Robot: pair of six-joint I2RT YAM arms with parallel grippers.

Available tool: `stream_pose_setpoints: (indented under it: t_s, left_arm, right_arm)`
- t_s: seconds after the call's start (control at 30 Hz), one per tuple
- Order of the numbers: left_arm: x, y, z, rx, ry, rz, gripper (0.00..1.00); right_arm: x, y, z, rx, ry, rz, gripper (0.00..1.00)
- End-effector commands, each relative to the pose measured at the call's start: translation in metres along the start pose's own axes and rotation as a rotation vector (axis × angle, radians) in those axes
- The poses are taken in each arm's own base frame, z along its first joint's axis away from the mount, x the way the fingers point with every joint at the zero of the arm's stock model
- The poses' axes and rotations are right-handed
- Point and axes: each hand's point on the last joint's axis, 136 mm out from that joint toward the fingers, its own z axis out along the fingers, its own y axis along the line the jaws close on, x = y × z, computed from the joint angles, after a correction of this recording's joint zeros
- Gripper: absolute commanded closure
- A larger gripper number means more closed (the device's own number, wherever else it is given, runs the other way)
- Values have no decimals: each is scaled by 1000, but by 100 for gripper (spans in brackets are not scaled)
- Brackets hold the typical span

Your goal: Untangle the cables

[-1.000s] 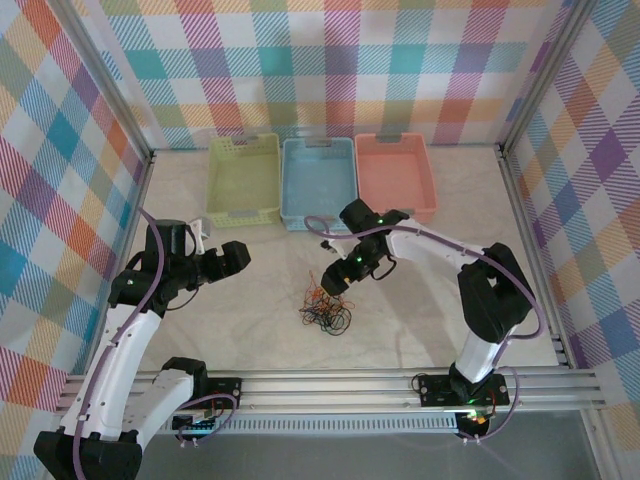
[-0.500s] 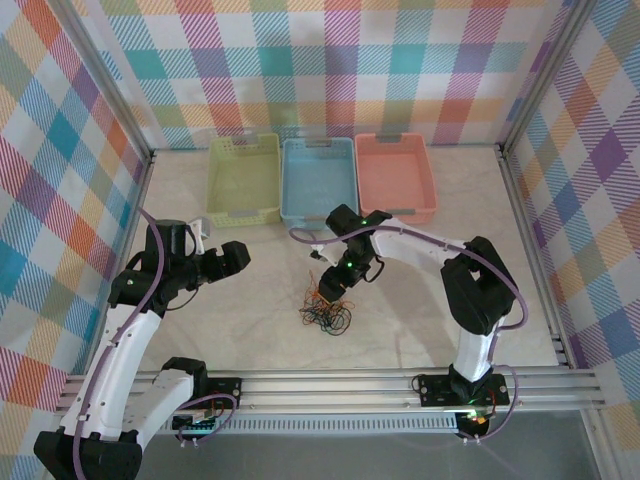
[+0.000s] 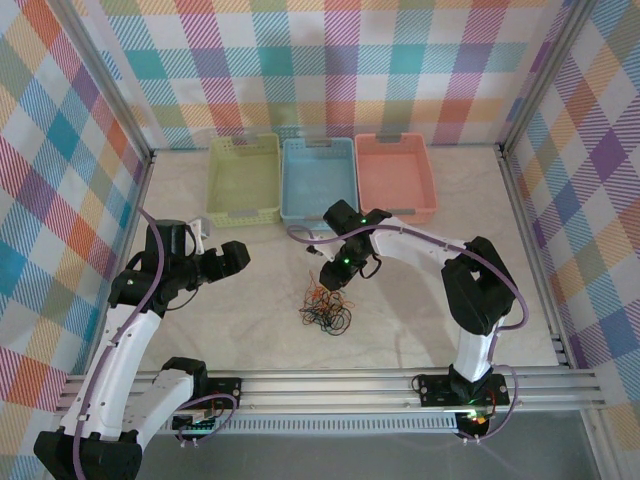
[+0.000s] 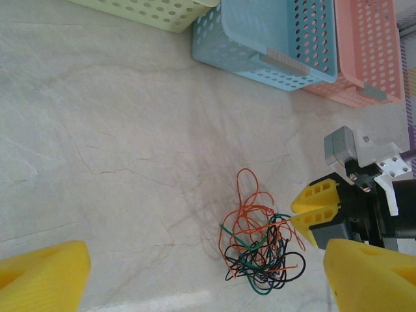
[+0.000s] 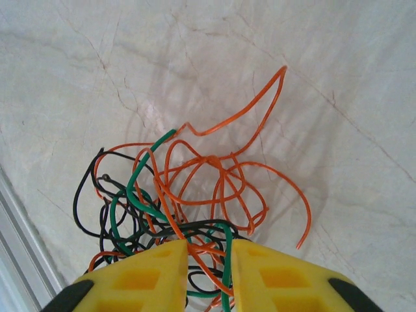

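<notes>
Cables, thin orange, black and green strands, lie in one loose knot near the middle of the tabletop, a little toward its near edge and well apart from the three baskets. We see the right hand low at the far side of that knot. From its wrist, the two yellow fingers stand narrow, with orange and green strands of the knot running through the slim gap between them. We cannot tell whether the pads actually pinch them. Several orange loops fan out on the marble beyond the fingertips.

We see the left hand toward the left edge of the tabletop, spread wide and holding nothing.

Along the far edge stand a pale green basket, a blue basket and a salmon basket, side by side.
</notes>
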Motion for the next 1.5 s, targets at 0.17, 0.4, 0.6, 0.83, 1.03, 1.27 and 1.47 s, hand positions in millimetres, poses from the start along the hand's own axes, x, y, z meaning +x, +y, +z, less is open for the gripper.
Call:
stream_pose_setpoints:
  t_s: [0.17, 0.4, 0.6, 0.83, 1.03, 1.27, 1.47]
  left_arm:
    - [-1, -5, -1, 8, 17, 2, 7]
    - [-4, -11, -3, 33, 11, -18, 7]
    - [-4, -12, -1, 47, 12, -40, 7]
    - [-4, -17, 1, 78, 13, -68, 7]
    - [-3, -17, 7, 102, 0, -104, 7]
    - [3, -12, 17, 92, 35, -115, 7]
    - [4, -12, 20, 95, 44, -116, 7]
  right_arm:
    - [-8, 3, -2, 9, -52, -36, 88]
    - [-8, 3, -1, 3, -52, -39, 58]
    - [-4, 5, 4, -7, -32, -56, 58]
    - [-11, 18, -5, -49, -139, -136, 50]
    - [-17, 25, -17, -46, -222, -180, 41]
    - [-5, 13, -8, 3, -168, -198, 40]
    - [3, 1, 7, 34, -93, -179, 45]
